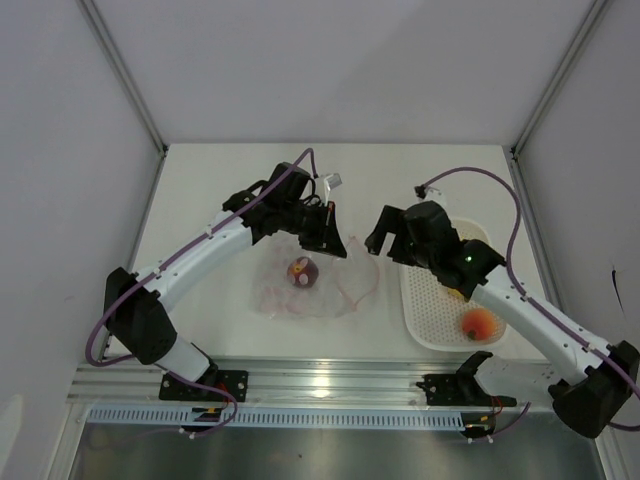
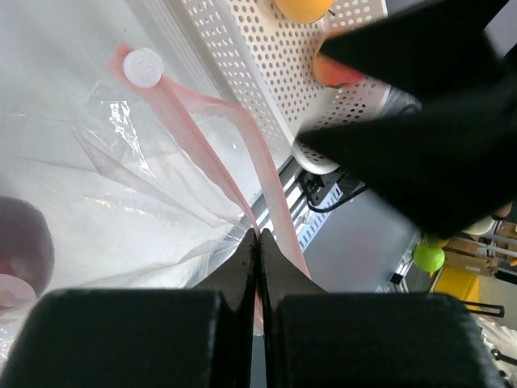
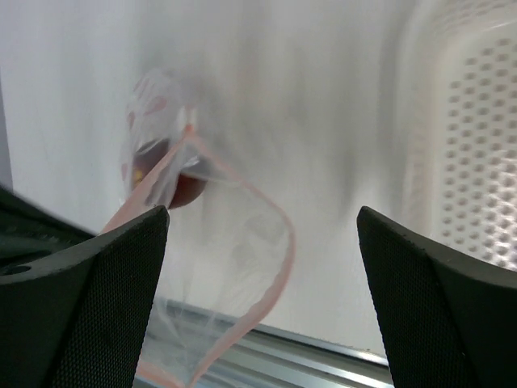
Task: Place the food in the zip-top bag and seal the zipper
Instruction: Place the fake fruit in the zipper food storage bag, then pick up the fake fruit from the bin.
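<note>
At the bag's mouth, the left fingers pinch the zipper; the right fingers, spread and empty, hover nearer the basket's fruit.

You see a white perforated basket resting on the right side of a pale table, close to its near edge. A silver aluminium rail runs along the front, with a slotted grey strip nearer still. Plain white walls close in the space. In the left wrist view, a blurred green ball sits beside something yellow.
</note>
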Robot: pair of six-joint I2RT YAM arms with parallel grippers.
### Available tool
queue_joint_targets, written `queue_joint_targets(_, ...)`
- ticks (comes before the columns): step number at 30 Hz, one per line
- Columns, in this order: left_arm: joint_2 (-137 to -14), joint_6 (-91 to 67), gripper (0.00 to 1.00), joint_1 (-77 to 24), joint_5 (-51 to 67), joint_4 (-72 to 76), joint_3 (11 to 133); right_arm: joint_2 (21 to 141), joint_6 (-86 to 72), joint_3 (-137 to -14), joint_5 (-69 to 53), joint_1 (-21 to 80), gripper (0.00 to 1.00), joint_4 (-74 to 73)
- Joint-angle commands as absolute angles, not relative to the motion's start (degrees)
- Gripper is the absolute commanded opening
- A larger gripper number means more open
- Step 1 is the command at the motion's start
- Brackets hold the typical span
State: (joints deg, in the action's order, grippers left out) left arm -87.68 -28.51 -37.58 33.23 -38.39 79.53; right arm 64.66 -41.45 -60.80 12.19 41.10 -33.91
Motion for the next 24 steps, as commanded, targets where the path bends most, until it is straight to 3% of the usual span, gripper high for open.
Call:
queue_joint_targets(1,-86.31,-28.92,0.01,-37.53,34.28,-36.83,80.6,60.92,-40.69,-61.62,15.64,34.38,0.99,-39.98)
queue_joint_targets(6,-85.87,-28.74,0.01,-37.44,34.19,-36.91,80.07,56.69,-41.83,-57.48,13.27,20.51,1.0,-42.88)
queue_joint_targets(9,-85.61,-28.74,0.01,-37.44,34.37,-36.56,79.72,56.07,-45.77,-56.87,18.88,16.1,0.99,-48.41)
queue_joint_targets(17,-85.08,-29.09,0.01,-37.44,35.15,-35.68,78.66,56.95,-49.13,-52.12,19.34,6.07,0.99,-53.08)
queue_joint_targets(24,-84.73,-29.35,0.01,-37.44,35.59,-34.98,77.34,56.77,-47.9,-46.68,17.41,0.89,1.0,-47.47)
